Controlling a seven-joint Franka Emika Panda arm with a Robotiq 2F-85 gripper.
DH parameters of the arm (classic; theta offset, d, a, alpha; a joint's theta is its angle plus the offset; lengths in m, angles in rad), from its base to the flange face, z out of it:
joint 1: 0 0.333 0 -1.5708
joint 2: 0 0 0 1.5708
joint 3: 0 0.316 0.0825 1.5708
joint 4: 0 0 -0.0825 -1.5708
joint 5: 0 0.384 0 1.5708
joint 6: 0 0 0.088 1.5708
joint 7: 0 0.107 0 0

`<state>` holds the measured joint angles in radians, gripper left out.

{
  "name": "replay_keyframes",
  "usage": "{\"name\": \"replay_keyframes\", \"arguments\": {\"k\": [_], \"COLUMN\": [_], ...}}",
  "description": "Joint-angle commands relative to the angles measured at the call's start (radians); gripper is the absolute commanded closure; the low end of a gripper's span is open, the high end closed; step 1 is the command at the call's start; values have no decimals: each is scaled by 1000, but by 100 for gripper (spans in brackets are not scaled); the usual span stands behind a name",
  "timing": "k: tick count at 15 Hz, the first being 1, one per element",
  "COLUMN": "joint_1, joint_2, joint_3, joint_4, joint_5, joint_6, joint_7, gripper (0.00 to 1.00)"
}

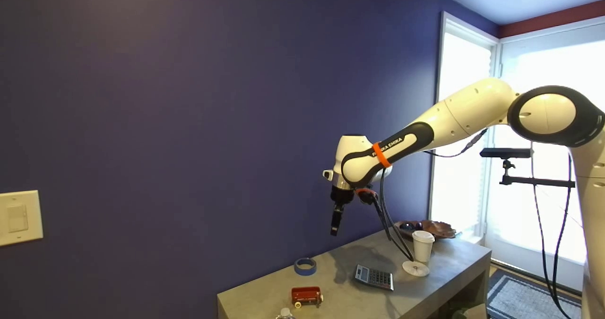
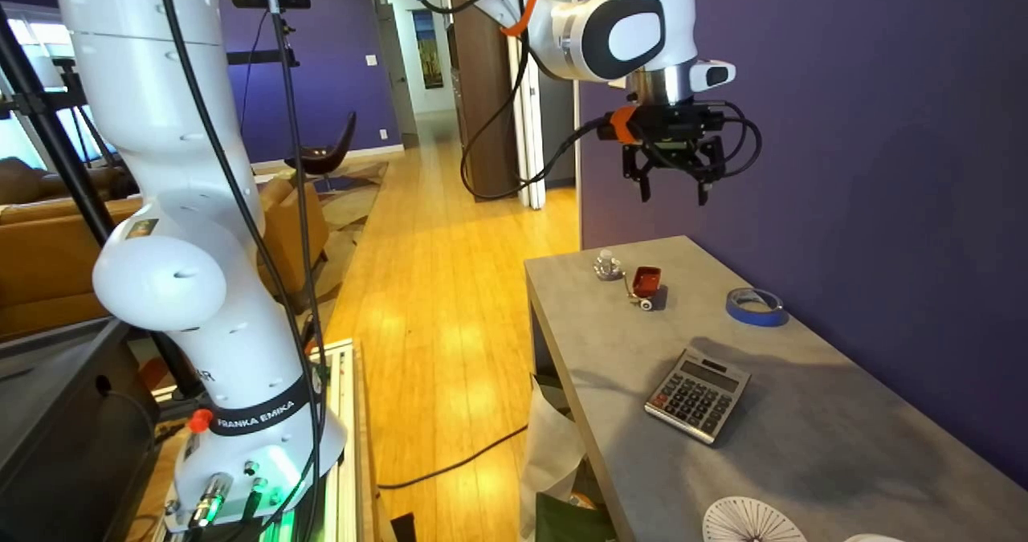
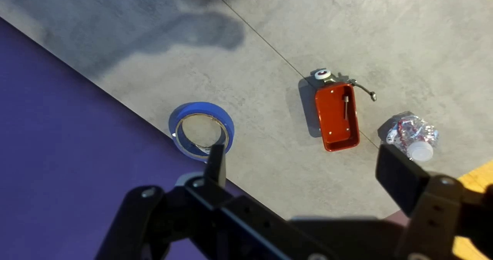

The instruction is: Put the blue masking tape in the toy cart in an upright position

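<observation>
The blue masking tape (image 1: 305,271) lies flat on the table close to the wall; its ring (image 2: 755,317) also shows in an exterior view and at left in the wrist view (image 3: 206,108). A little apart from it, the red toy cart (image 1: 306,294) stands on its wheels, its tray (image 2: 646,282) facing up. In the wrist view the cart (image 3: 333,115) appears right of centre, with a thin rod inside it. My gripper (image 2: 674,198) hangs well above the table, pointing down. Its jaws are wide apart with nothing between them. One fingertip overlaps the tape's near rim in the wrist view.
A clear plastic item with a white cap (image 3: 420,151) stands beside the cart. A calculator (image 2: 699,393) lies farther along the table. Past it are a white disc (image 1: 416,268), a white cup (image 1: 422,247) and a brown bowl (image 1: 438,229). The purple wall (image 1: 212,144) borders the table's back edge.
</observation>
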<state>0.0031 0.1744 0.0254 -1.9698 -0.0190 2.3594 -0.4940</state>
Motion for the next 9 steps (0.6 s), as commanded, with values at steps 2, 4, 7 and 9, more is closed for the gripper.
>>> {"name": "replay_keyframes", "arguments": {"k": [2,4,7,9], "joint_1": [-20,-25,-52,-71], "joint_2": [144,235,369,451], "joint_3": [36,39,57,74], "joint_4": [86,147,270,360], "joint_5": [36,2,1,1], "joint_6": [11,27,25,16], "joint_7": [-126,-156,-253,-320], "gripper": [0,0,0,0]}}
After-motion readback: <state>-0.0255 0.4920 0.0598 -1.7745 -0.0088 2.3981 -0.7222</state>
